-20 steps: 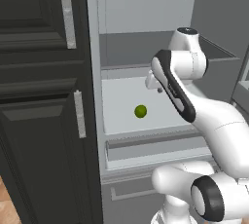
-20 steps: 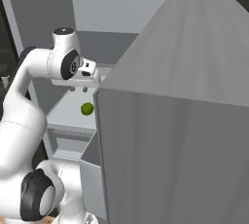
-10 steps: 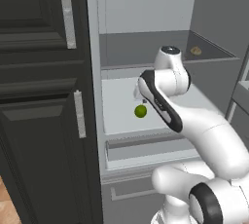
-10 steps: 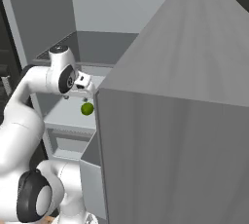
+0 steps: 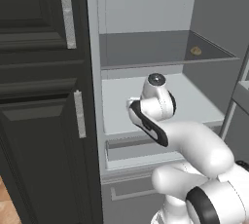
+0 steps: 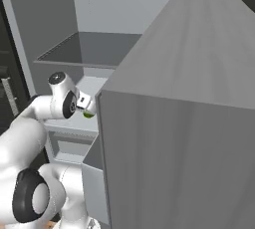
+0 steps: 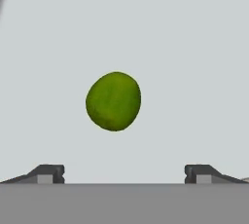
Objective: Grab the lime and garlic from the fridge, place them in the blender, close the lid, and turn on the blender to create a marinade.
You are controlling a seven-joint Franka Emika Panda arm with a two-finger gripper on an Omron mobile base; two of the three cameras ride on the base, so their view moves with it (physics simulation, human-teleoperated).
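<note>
Lime (image 7: pixel 114 101) sits dead ahead of the gripper (image 7: pixel 124 173), in the middle of the hand view just above the two dark fingertips (image 7: pixel 47 173), which stand spread wide apart at lower left and lower right with nothing between them. It lies a touch left of the midline between them, its slightly longer axis running near upright in that frame, resting on the pale shelf of the fridge (image 5: pixel 121 99). From the right base view, a sliver of green shows just beyond the hand at centre left. Farther back, on the upper shelf at upper right of the left base view, lies a small tan object (image 5: pixel 195 50), likely the garlic.
</note>
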